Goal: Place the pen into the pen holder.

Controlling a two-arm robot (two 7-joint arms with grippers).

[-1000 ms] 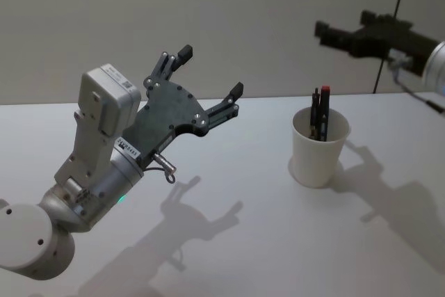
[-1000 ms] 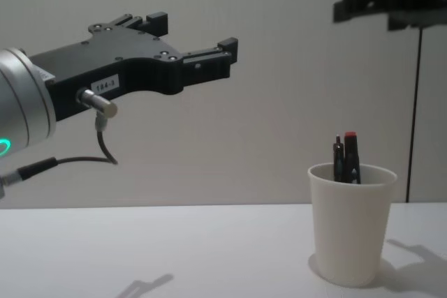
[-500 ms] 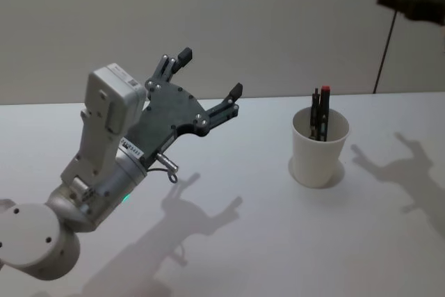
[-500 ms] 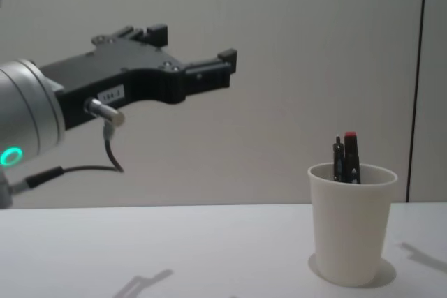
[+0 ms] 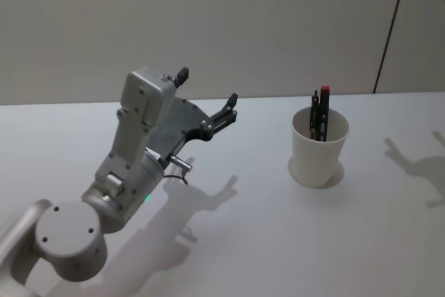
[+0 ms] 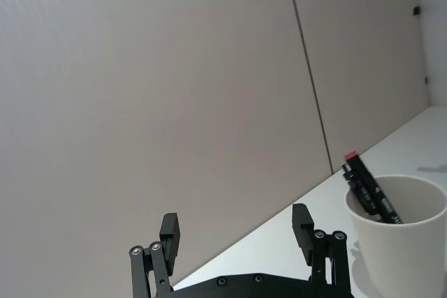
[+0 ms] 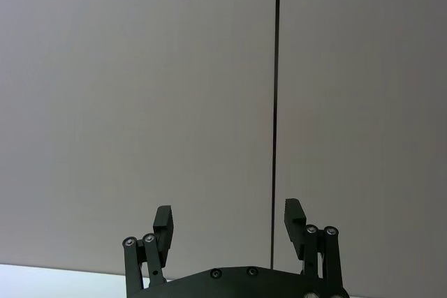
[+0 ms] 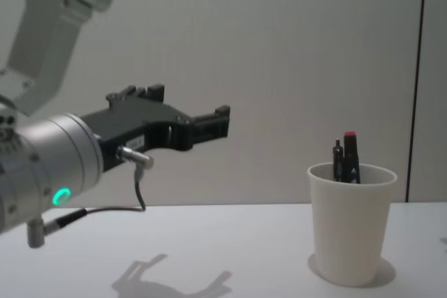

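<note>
Item: white paper cup serving as pen holder (image 5: 318, 149), upright on the white surface (image 5: 278, 241), right of centre, tapered with a rolled rim. Contents: two dark pens leaning together against the far inner wall, the taller pen (image 5: 324, 113) red-capped, its end clear of the rim; by appearance the placement is already made. Item: left tool (image 5: 206, 97), raised above the surface to the left of the holder and well apart from it, fingers spread wide and carrying nothing, pointed toward the back wall; judged idle, held high so it cannot knock the cup. Item: right tool (image 7: 227, 225), seen in its wrist view against a plain wall with a dark vertical seam, fingers likewise wide and empty; apparently lifted away from the work. Surface otherwise bears shadows of both arms.
</note>
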